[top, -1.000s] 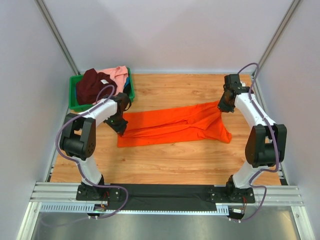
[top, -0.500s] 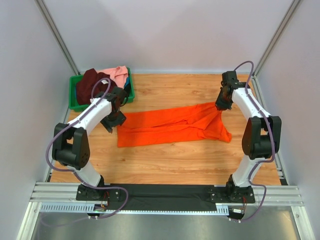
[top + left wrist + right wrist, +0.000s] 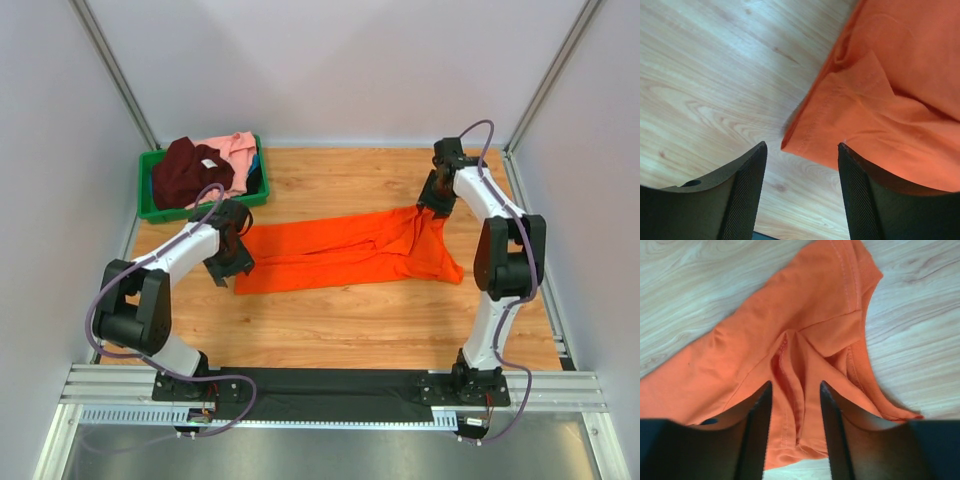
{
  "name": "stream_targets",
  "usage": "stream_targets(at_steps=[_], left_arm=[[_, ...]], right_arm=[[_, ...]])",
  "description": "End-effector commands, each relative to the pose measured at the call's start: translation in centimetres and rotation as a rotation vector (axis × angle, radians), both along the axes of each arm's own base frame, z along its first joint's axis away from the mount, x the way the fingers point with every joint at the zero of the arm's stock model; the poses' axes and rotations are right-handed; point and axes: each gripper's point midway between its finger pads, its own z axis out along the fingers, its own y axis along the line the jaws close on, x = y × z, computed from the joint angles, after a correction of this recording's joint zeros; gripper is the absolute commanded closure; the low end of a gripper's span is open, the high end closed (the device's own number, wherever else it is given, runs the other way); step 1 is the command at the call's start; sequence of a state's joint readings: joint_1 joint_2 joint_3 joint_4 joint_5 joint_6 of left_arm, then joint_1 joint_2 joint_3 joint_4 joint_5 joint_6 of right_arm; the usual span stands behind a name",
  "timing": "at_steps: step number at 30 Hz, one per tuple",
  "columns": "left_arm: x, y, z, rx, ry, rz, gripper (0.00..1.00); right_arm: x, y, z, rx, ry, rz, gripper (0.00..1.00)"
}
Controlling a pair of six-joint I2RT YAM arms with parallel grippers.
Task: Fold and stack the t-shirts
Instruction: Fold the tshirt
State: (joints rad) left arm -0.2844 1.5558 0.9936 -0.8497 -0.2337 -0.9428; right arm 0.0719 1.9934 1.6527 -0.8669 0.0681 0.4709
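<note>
Wood table: left end effector closing on, right end effector releasing orange t-shirt.

Plain orange t-shirt, green bin

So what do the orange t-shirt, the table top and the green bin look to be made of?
The orange t-shirt: soft matte knit, probably cotton jersey; it drapes in folds and shows stitched hems. The table top: wood or wood-look laminate, smooth with slight sheen; grain and knots show. The green bin: likely rigid plastic, uniform colour with a thin rim.
</note>
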Motion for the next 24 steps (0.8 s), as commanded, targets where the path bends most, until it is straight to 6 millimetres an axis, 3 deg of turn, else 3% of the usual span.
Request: stream_targets(at_steps=[1, 4, 7, 15, 21, 24], left_arm=[[1.6, -1.4, 1.2, -0.078, -0.108, -0.140, 0.34], [1.1, -2.0, 0.1, -0.115, -0.107, -0.184, 0.36], [0.3, -2.3, -1.1, -0.136, -0.077, -0.211, 0.38], [0.1, -1.7, -1.3, -0.105, -0.063, -0.221, 0.39], [0.3, -1.4, -0.7, -0.084, -0.068, -0.212, 0.40], [0.4, -1.2, -0.7, -0.071, -0.063, -0.209, 0.41]], right_arm=[[-2.4, 1.0, 2.9, 0.038, -0.065, -0.005, 0.54], [-3.6, 2.7, 2.8, 0.089, -0.092, -0.003, 0.49], [-5.0, 4.8, 0.7, 0.163, -0.037, 0.009, 0.50], [-6.0, 4.7, -2.8, 0.157, 0.023, -0.092, 0.51], [-5.7, 5.2, -4.2, 0.166, 0.019, -0.116, 0.52], [-5.3, 5.7, -4.4, 0.180, 0.015, -0.111, 0.57]])
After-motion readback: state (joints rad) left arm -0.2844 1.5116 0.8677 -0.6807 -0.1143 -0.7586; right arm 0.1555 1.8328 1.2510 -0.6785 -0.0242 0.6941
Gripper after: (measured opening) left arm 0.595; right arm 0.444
